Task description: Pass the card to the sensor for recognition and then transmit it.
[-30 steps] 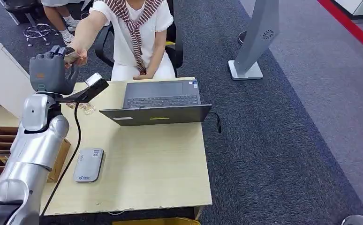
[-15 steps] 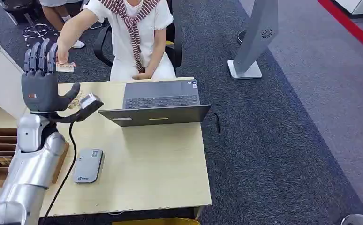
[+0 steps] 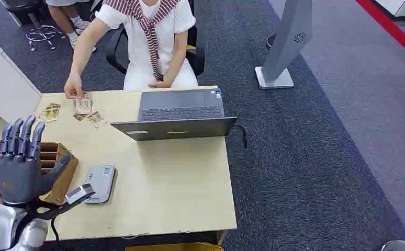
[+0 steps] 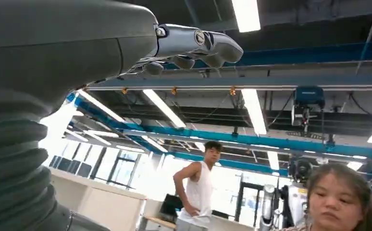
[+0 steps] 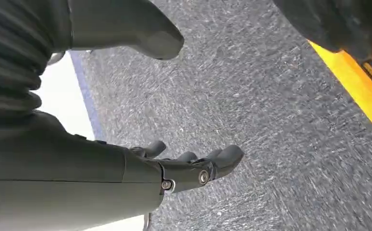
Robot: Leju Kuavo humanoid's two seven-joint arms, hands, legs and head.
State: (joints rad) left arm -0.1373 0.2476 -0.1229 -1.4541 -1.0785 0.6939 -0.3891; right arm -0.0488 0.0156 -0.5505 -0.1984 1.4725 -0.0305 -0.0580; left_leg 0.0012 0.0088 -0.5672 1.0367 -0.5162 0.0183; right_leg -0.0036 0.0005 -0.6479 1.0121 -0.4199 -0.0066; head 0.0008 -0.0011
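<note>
One laptop [image 3: 182,112] is sitting open in the middle of the frame on one wooden table [image 3: 174,183]. One grey card reader [image 3: 99,184] is lying at the lower left. One brown box with slots [image 3: 59,172] is standing just beside it, at the left edge. About four small cards [image 3: 83,106] are lying at the upper left of the table; they are too small to count for sure. One person in white [image 3: 148,36] is sitting at the top and touching one of the cards. One grey stand [image 3: 287,47] is standing on the carpet at the upper right. Two robot hands are showing: one left hand [image 3: 20,167] and one right hand [image 5: 184,168].
</note>
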